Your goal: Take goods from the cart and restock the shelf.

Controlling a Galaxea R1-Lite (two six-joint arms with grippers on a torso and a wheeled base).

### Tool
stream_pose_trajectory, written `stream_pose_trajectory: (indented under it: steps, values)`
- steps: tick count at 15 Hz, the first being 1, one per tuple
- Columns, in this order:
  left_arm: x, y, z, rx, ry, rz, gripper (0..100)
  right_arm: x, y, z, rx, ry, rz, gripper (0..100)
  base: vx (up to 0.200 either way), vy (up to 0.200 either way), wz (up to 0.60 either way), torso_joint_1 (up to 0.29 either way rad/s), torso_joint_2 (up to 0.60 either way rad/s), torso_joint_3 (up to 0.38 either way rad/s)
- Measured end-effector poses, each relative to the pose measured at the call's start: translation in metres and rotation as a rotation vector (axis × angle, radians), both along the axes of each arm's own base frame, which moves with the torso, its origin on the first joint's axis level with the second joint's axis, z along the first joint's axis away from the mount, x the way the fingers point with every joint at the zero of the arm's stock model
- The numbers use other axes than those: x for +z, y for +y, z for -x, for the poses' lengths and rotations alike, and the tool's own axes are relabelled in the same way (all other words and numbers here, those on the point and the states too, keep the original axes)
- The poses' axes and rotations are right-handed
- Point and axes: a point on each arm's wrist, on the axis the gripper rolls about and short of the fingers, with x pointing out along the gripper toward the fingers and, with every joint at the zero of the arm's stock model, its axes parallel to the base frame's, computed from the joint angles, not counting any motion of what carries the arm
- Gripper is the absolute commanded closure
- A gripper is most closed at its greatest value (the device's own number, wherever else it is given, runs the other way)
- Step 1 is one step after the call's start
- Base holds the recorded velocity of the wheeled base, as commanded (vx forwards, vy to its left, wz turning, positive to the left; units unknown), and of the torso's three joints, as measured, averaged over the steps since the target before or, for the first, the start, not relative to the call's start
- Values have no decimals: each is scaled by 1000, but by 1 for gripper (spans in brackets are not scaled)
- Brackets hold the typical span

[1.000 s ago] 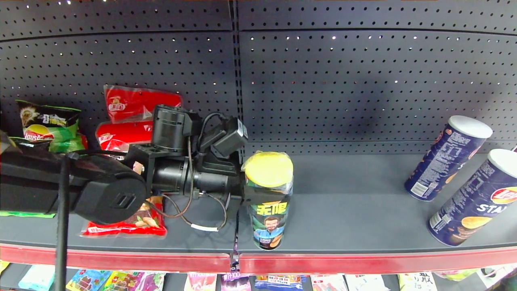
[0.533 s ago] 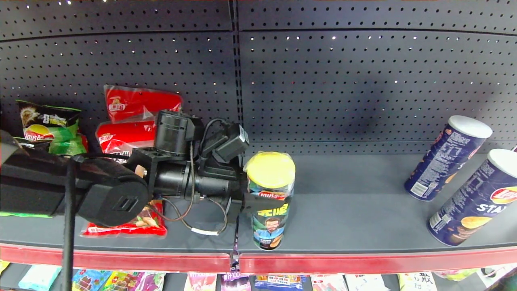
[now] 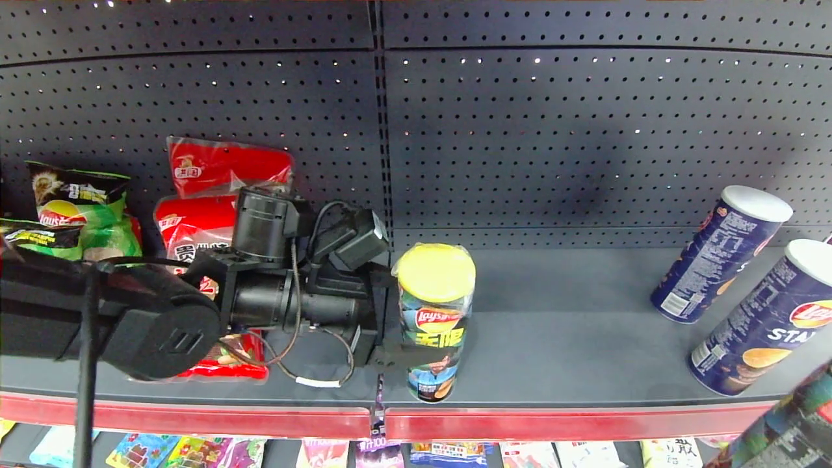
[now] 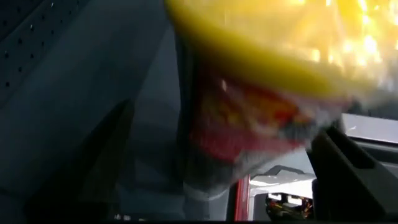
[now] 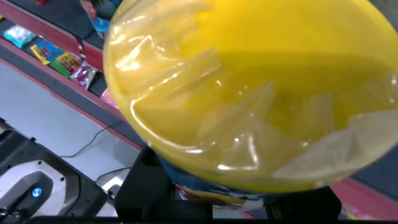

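A chip can (image 3: 434, 312) with a yellow lid stands upright near the front of the dark shelf (image 3: 559, 351). My left gripper (image 3: 430, 350) comes in from the left and sits low around this can, one finger (image 3: 403, 355) crossing its front. In the left wrist view the can (image 4: 249, 118) stands between the spread fingers (image 4: 339, 165), and the gripper (image 4: 230, 155) is open. My right gripper (image 5: 230, 202) is shut on a second can with a yellow lid (image 5: 249, 87). That can (image 3: 783, 426) pokes in at the lower right, below the shelf edge.
Two blue chip cans (image 3: 721, 253) (image 3: 760, 318) lean at the shelf's right end. Red snack bags (image 3: 224, 166) and green bags (image 3: 78, 201) fill the left end behind my left arm. Bare shelf lies between the standing can and the blue cans. A red lip (image 3: 552, 422) runs along the front.
My left gripper has slid down the standing can and the arm has drawn back a little to the left. The second can has come up into the lower right corner.
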Motion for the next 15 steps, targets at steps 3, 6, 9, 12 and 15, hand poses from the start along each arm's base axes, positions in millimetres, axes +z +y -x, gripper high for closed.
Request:
stream_pose_trajectory:
  steps: [3, 6, 9, 12, 15]
  values:
    - [-2, 27, 16, 113, 7, -45, 0, 27, 19, -37, 67, -6, -3, 100, 0, 0, 0, 0, 0, 0]
    - [0, 54, 36, 274, -15, -99, 0, 40, 47, -88, 119, -41, -23, 100, 0, 0, 0, 0, 0, 0]
    - [-3, 72, 63, 302, -6, -110, 0, 39, 76, -143, 148, -71, -25, 100, 0, 0, 0, 0, 0, 0]
    - [-2, 83, 86, 307, -18, -104, 0, 42, 106, -195, 184, -98, -36, 100, 0, 0, 0, 0, 0, 0]
    - [-4, 93, 106, 337, -33, -114, 0, 39, 138, -235, 226, -95, -38, 100, 0, 0, 0, 0, 0, 0]
